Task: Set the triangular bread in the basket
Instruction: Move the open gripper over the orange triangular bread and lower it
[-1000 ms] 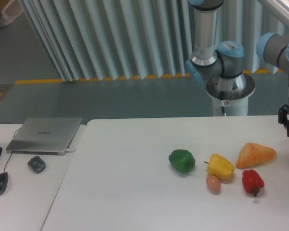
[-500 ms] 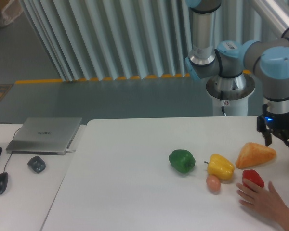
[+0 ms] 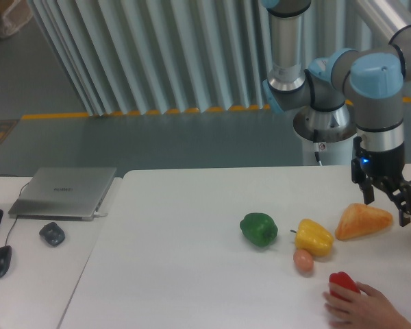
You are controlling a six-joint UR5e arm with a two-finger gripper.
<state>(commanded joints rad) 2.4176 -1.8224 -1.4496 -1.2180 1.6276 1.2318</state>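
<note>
1. The UR5e arm reaches in from the upper right, its last link pointing straight down, and the pincer (image 3: 385,199) hangs high up, nearer the camera than the triangular bread (image 3: 363,221).
2. The pincer's two fingers (image 3: 403,203) are spread apart, one seen against the wedge's upper left edge, the other by its right tip; nothing is between them.
3. The triangular bread lies on the white surface (image 3: 185,267) near its right edge, its pointed end to the right, its paler side facing the camera.
4. Just left of it sits a yellow bell pepper (image 3: 314,237), with a small pinkish egg-shaped thing (image 3: 303,260) touching that pepper's lower left side.
5. A green bell pepper (image 3: 259,229) stands further left, apart from the others.
6. A person's hand (image 3: 362,313) enters from the lower right corner, fingers wrapped around a red bell pepper (image 3: 342,284).
7. On the neighbouring desk at left lie a closed laptop (image 3: 63,192) and two computer mice (image 3: 52,234).
</note>
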